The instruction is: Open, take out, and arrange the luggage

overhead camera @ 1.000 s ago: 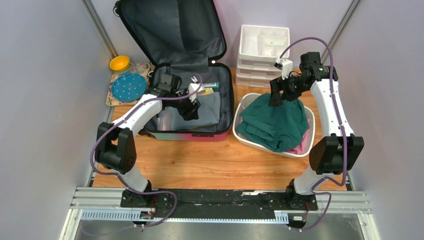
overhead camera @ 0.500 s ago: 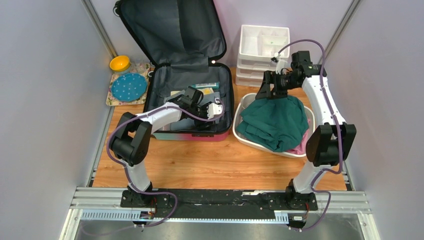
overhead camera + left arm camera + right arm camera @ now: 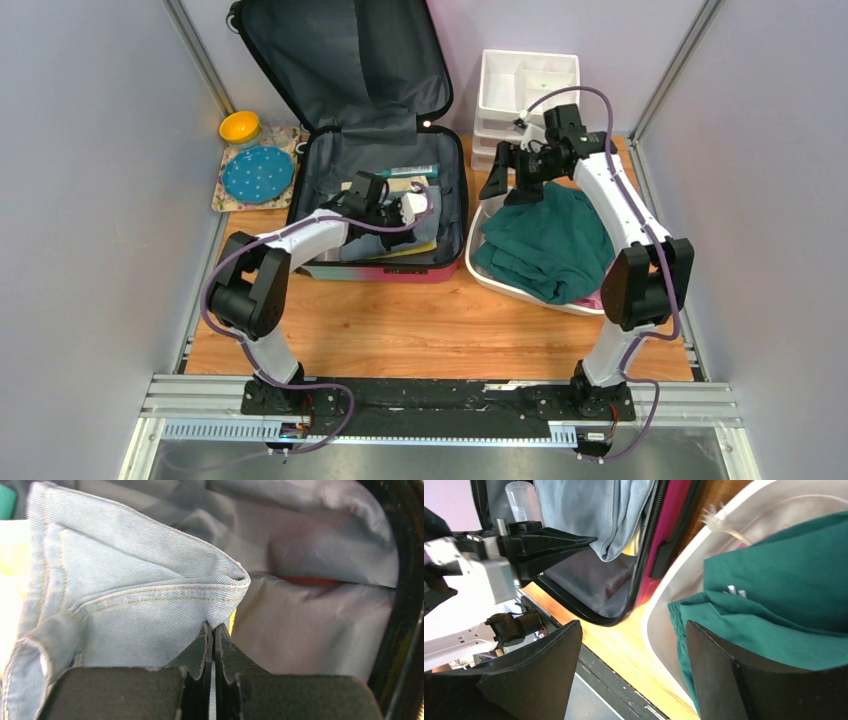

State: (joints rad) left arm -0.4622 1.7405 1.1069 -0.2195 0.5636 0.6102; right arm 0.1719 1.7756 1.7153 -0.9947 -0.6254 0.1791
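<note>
Left pincer (image 3: 213, 629) clamped on blue denim garment (image 3: 125, 590) inside open luggage (image 3: 340, 70); right pincer (image 3: 631, 630) spread apart, empty, over green cloth (image 3: 774, 575) in white basin (image 3: 672, 582)

Pale lilac walls (image 3: 90, 200), wooden table (image 3: 420, 320), aluminium rail (image 3: 690, 405); lighting seemingly even.

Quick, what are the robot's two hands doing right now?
Left gripper: closed, pinching the blue denim clothing.
Right gripper: open, holding nothing.

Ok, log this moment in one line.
luggage: open | left gripper: shut on denim in luggage | right gripper: open, over basin rim
</note>
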